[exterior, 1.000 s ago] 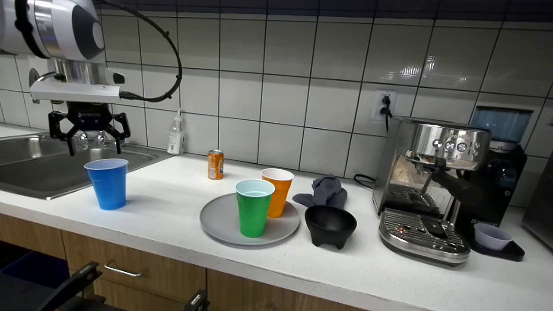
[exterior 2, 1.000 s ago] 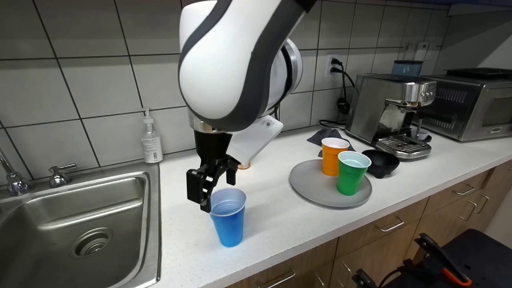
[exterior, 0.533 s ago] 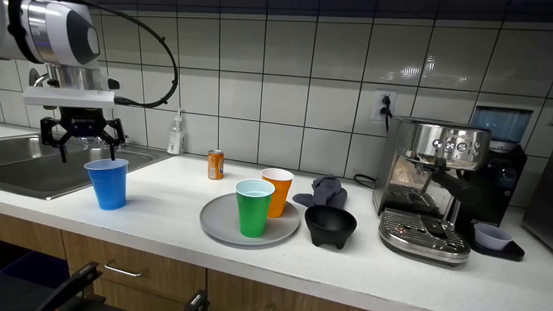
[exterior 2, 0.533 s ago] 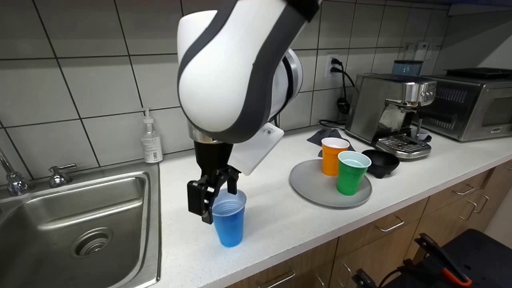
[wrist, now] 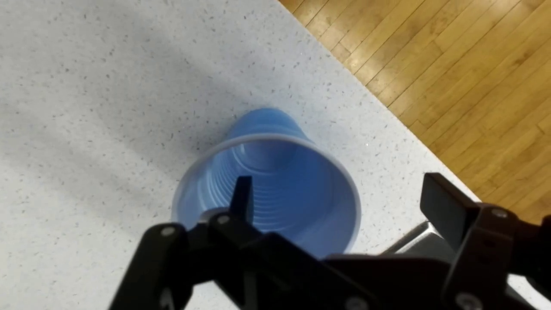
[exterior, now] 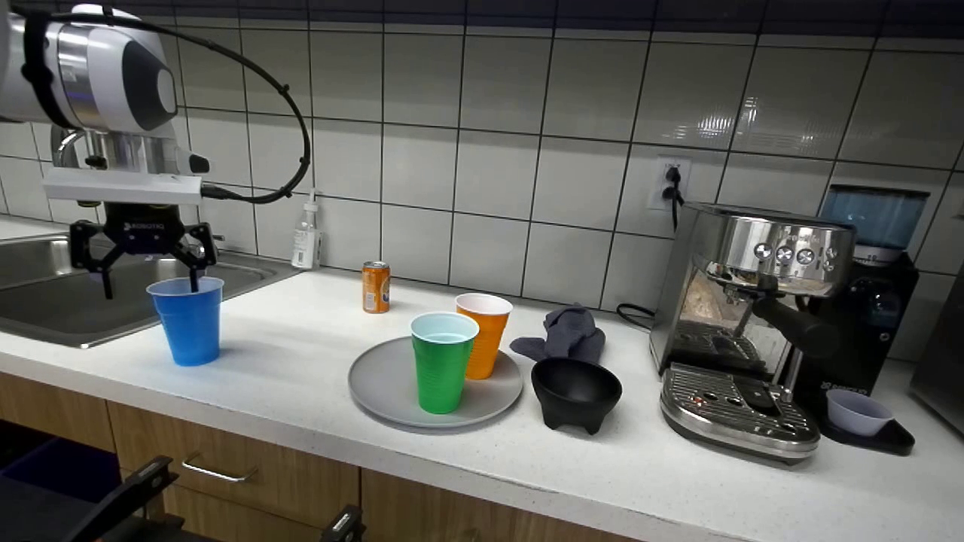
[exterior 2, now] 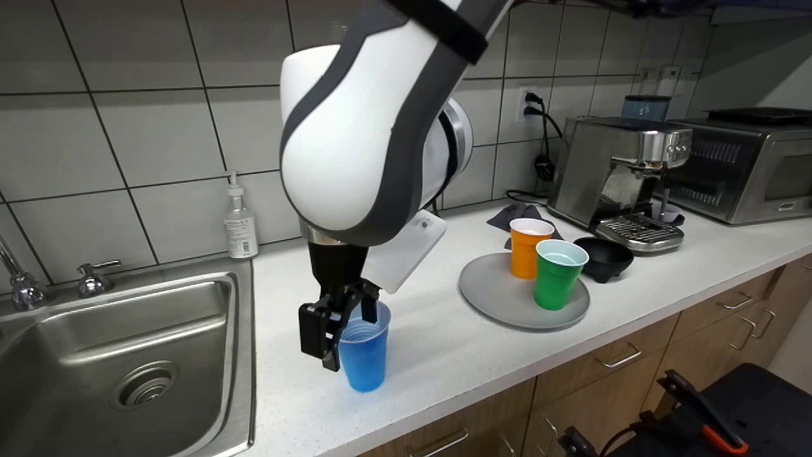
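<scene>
I see a pale-rimmed blue cup [exterior: 186, 324], ribbed inside, upright on the white counter [exterior: 301, 354] near the sink [exterior 2: 241, 355]. The gripper [exterior: 151, 290], spread wide, hangs lower than a moment ago, one finger at the cup's mouth.

Blue cup [exterior 2: 366, 348] partly behind pincer [exterior 2: 349, 341]

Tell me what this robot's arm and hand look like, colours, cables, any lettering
The arm is white and rounded, with dark grey bands, a silvery ring and a black strap. A black cable runs into a flat white housing above the hand, which is black and angular, with two jointed fingers and pale lettering that reads ROBOTIQ.
</scene>
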You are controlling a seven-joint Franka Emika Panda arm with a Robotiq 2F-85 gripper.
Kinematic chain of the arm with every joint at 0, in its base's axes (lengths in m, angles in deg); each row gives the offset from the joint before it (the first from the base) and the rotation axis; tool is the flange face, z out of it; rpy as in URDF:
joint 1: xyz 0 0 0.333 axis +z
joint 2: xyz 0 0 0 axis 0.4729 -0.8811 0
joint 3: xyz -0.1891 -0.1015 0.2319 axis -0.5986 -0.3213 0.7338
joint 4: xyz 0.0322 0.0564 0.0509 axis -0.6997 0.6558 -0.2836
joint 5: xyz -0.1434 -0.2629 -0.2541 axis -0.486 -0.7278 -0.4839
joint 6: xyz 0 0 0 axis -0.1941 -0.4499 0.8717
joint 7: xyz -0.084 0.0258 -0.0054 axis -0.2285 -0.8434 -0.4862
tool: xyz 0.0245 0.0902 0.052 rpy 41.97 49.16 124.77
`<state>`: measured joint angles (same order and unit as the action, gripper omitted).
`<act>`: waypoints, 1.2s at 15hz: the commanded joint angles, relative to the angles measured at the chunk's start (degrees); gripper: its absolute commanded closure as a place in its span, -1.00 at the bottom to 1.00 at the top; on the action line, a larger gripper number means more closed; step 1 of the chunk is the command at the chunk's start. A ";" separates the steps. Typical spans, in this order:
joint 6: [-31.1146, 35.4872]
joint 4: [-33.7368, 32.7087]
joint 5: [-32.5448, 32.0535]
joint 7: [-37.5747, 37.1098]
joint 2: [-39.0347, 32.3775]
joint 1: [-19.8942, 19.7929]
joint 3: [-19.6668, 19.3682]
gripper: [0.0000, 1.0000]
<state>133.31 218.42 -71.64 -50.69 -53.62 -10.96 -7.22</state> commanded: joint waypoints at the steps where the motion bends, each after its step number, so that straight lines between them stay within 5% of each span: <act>1: -1.80 -2.71 0.64 1.67 -1.84 -0.19 0.30 -1.00; 5: -1.80 -3.94 0.63 2.21 -2.96 -0.29 0.34 -1.00; 7: -1.80 -4.22 0.62 2.39 -3.22 -0.35 0.33 -0.48; 16: -1.62 -3.96 0.69 2.46 -2.78 -0.57 0.20 0.94; 18: -1.50 -3.64 0.92 2.56 -2.42 -0.73 0.21 1.00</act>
<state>133.31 215.22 -71.64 -49.91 -56.76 -10.99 -7.31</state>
